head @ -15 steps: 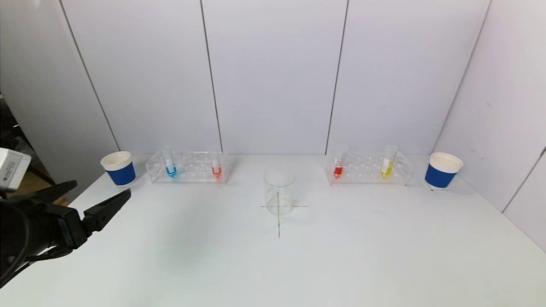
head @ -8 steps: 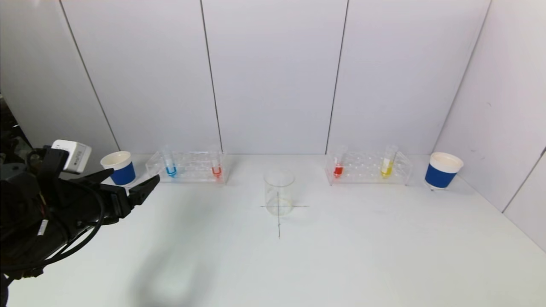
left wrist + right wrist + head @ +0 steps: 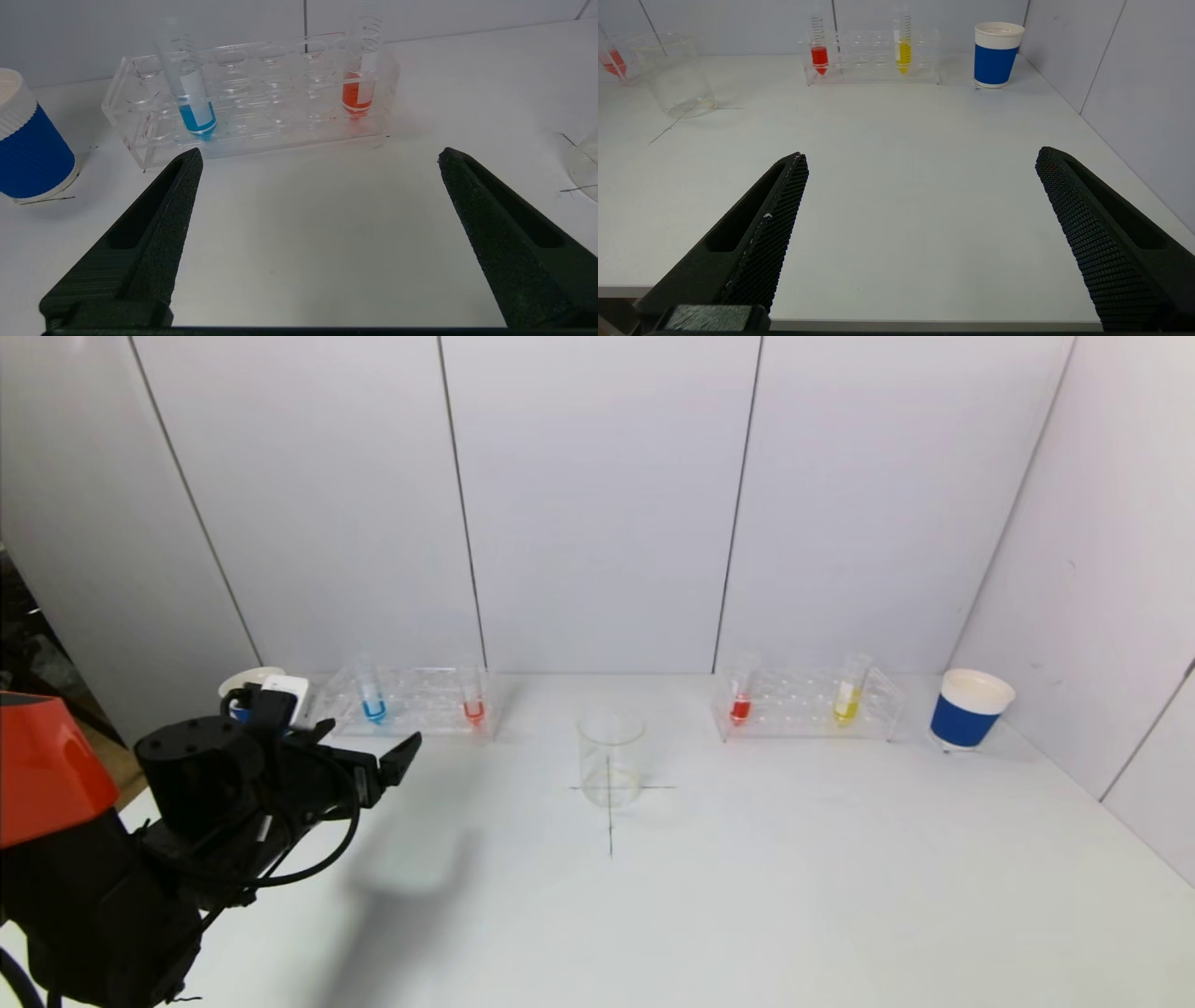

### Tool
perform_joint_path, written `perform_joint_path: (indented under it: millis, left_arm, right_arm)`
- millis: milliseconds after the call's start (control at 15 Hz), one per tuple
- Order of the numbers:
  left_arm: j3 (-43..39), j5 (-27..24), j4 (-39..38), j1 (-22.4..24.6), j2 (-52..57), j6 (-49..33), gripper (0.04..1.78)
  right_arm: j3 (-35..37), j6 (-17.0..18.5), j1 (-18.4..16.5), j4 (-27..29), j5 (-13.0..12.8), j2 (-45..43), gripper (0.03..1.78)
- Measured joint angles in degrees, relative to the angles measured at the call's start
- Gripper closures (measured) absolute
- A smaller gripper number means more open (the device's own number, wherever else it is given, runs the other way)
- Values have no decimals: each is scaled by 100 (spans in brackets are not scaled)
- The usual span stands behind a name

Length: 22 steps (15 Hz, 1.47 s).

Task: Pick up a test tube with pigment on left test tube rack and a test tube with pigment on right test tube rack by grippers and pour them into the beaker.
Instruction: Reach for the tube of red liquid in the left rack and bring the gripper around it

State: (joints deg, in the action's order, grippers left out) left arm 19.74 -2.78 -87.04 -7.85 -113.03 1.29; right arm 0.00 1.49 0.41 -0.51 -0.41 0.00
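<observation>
Two tubes, left rack (image 3: pixel 252 98), just beyond left pincer (image 3: pixel 320 158).

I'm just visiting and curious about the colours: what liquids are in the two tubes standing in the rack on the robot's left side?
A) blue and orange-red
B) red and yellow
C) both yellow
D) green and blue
A: in the left wrist view the left rack holds a blue tube and an orange-red tube; red and yellow sit in the other rack.
</observation>
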Motion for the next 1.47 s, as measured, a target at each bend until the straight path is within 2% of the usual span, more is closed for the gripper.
perform_joint_path:
  millis: [267,867,1267,1467]
  left_arm:
    - [466,105,-13,-204,-483,-33,6]
    - [1587,763,-13,-518,-1230,-9,6]
    - [2300,820,507,-651,-1426,-26,6]
    - [2715,1022,733,-673,-1517,-11,6]
  right_arm:
    - [0,0,0,0,-2,0,4]
    - [0,0,2,0,0,0,4]
    - [0,-1,0,0,0,0,4]
    - [0,0,0,0,0,0,4]
